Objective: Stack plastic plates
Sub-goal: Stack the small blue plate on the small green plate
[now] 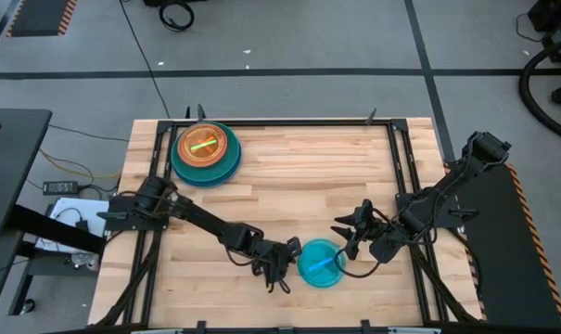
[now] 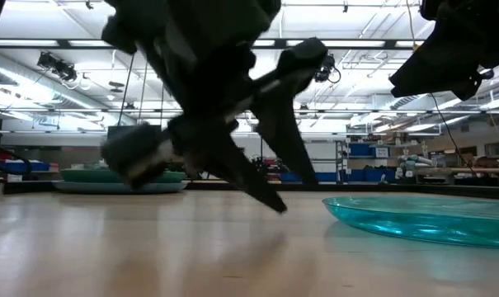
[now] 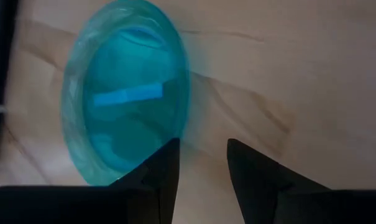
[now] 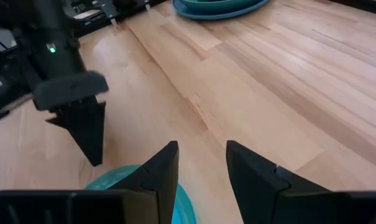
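A small translucent light blue plate lies flat on the wooden table near its near edge, also seen as the light blue plate in the low view. My left gripper is open just left of its rim, fingertips low over the table; in the left wrist view the gripper stands beside the plate. My right gripper is open, raised on the plate's far right side. A stack of plates, orange on top of teal and blue ones, rests at the far left.
Bare wood lies between the stack and the light blue plate. A black metal frame runs along the table's edges. Cables and a power strip lie on the floor to the left.
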Robot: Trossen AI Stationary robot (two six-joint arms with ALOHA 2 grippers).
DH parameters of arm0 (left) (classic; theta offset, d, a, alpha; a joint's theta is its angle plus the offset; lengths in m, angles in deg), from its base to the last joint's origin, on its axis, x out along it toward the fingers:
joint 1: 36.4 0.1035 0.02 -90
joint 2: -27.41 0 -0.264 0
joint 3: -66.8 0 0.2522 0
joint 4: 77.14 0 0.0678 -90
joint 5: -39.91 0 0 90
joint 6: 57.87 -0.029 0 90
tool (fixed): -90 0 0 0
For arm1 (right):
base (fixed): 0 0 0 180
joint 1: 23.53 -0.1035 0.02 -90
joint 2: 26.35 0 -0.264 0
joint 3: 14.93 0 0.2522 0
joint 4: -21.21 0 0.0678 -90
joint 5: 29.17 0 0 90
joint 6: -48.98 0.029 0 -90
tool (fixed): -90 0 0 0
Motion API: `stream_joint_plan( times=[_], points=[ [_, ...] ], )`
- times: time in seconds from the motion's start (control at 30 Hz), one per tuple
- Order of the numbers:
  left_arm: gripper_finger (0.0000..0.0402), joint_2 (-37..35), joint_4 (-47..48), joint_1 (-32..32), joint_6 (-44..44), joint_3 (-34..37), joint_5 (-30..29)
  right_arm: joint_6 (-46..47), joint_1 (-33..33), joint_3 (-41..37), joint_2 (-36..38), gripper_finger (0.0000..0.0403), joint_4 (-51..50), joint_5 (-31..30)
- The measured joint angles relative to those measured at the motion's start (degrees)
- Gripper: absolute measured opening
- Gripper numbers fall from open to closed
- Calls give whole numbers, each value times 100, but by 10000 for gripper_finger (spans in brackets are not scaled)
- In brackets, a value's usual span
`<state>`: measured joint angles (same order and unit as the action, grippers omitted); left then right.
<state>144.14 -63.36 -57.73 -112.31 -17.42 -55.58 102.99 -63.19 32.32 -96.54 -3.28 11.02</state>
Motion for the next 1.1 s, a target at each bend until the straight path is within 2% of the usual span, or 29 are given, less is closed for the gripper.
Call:
stream_joint_plan(
  times=[0.1, 0.27, 0.63, 0.77, 1.0, 1.1],
  points=[
    [141, 191, -401, 1, -451, 7, -10, -1, -1, 0, 0, 145, 29, 23],
    [141, 406, -972, 20, -670, 7, -3, -12, -4, -2, 0, 145, 66, 41],
    [136, 406, -767, 256, -366, -4, 503, -3, -13, -2, 0, 145, 83, 41],
    [104, 401, -689, 254, -362, -4, 526, -5, -13, -2, 0, 145, 129, 41],
    [23, 401, -555, 248, -372, 1, 536, -7, -13, -2, 0, 145, 212, 43],
    [7, 401, -543, 245, -377, 1, 537, -12, -13, -2, 0, 145, 212, 45]
  ],
)
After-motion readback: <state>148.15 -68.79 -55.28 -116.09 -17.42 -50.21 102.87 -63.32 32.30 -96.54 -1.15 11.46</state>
